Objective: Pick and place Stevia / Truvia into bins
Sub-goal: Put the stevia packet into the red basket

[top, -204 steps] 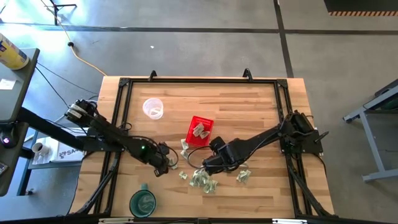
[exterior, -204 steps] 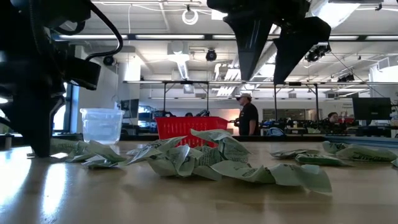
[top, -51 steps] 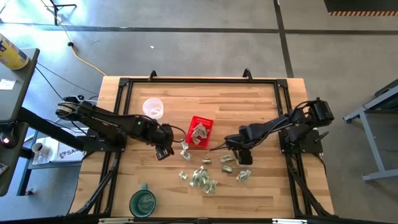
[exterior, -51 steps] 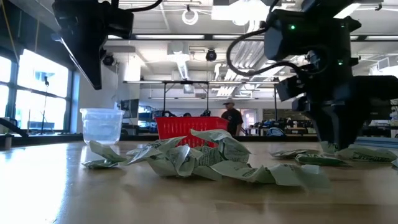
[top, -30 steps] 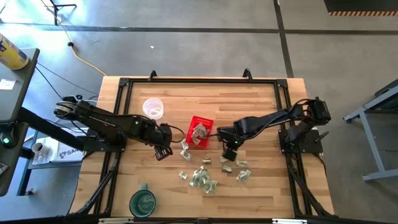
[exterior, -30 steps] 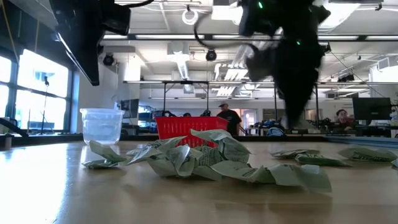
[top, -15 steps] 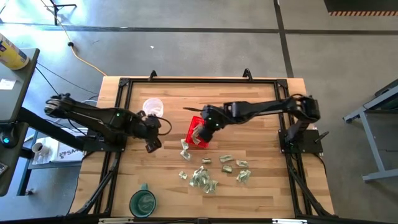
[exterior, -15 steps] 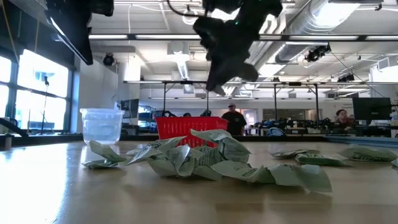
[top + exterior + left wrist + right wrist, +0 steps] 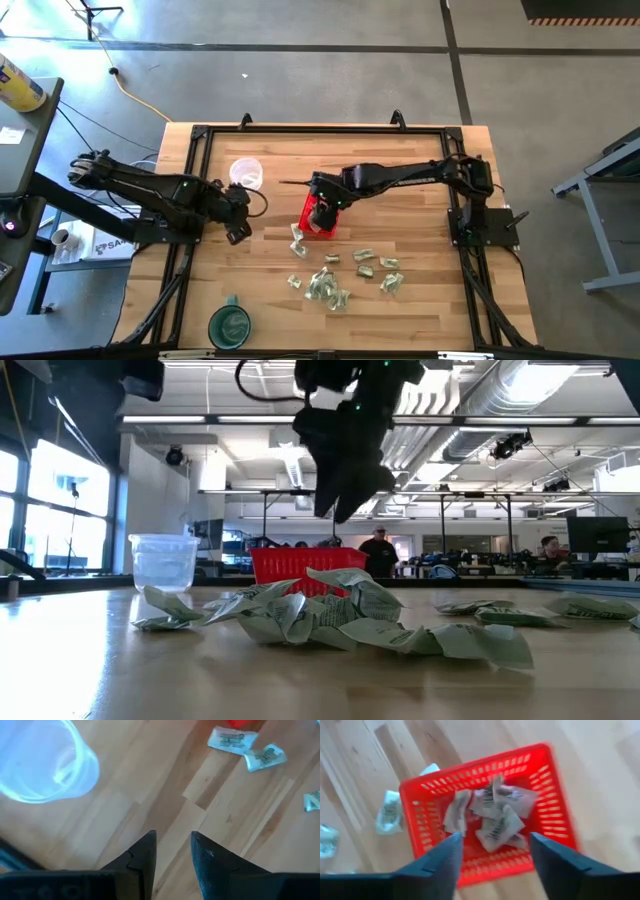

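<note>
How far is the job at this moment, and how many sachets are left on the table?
Done: several sachets lie in the red basket. In hand: nothing; the right gripper hangs open above the basket, the left gripper open and empty near the clear cup. Left: about ten loose sachets on the table.

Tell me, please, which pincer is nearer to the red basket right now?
The right one. The right pincer hangs open directly over the red basket, while the left pincer sits off to the side, close to the clear cup.
</note>
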